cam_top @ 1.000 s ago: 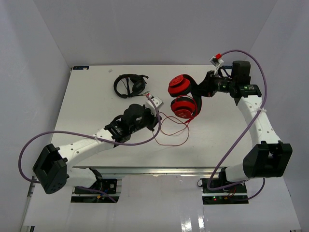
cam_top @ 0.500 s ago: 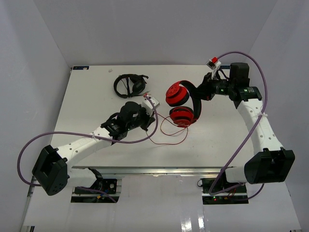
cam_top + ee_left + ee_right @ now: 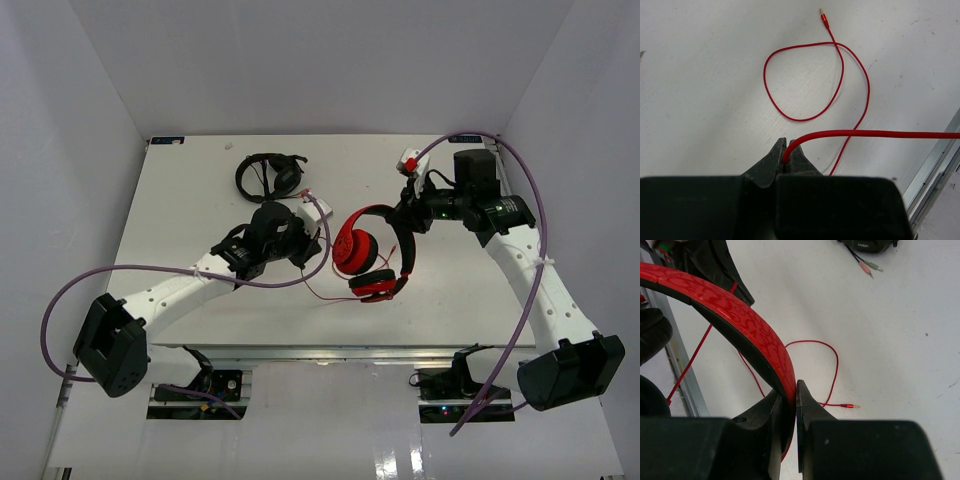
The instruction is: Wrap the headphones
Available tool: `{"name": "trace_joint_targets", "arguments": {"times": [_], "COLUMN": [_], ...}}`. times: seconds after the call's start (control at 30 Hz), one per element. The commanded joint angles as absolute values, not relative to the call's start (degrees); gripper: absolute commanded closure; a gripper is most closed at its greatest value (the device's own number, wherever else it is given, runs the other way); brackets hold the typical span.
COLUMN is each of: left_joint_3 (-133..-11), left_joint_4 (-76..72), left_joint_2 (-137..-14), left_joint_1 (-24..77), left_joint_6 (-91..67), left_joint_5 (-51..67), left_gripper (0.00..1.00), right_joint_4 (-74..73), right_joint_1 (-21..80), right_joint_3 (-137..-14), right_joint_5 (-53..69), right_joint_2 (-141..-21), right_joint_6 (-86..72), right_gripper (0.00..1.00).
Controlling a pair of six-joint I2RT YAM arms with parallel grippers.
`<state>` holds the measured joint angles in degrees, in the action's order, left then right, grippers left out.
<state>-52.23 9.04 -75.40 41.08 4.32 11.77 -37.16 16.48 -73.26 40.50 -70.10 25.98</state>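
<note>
On the white table [image 3: 180, 200], a smaller pair of black headphones [image 3: 268, 176] lies near the far edge, apart from both arms. Just in front of it the left gripper [image 3: 312, 232] is clenched on the thin red cable [image 3: 840, 133]: the left wrist view shows the jaws pressed together, with the cable coming out between their tips and running off to the right. Beyond the tips the loose end of the cable lies on the table in one loop and ends in a small gold-tipped plug [image 3: 823, 16]. Further right, the headphones [image 3: 365, 262] sit near the middle of the table, ear cups low and toward the left arm, the band arching up to the right; whether the lower cup touches the surface cannot be told. The right gripper [image 3: 789, 392] grasps the glossy red headband [image 3: 740, 315], its jaws closed on the band from both sides
</note>
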Motion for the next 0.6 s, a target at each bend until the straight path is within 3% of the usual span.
{"name": "trace_joint_targets", "arguments": {"times": [0.0, 0.57], "left_joint_3": [-53.7, -60.5], "left_joint_4": [10.7, 16.3], "left_joint_2": [-71.9, -71.6], "left_joint_1": [39.6, 39.0], "left_joint_6": [4.9, 5.2], "left_joint_5": [14.1, 17.0], "left_gripper": [1.00, 1.00], "right_joint_4": [-38.1, -35.0], "right_joint_1": [18.2, 29.5], "right_joint_3": [-71.1, -65.5], "right_joint_5": [37.6, 18.0], "right_joint_2": [-66.8, -65.0], "right_joint_6": [33.1, 36.7], "right_gripper": [0.92, 0.92]}}
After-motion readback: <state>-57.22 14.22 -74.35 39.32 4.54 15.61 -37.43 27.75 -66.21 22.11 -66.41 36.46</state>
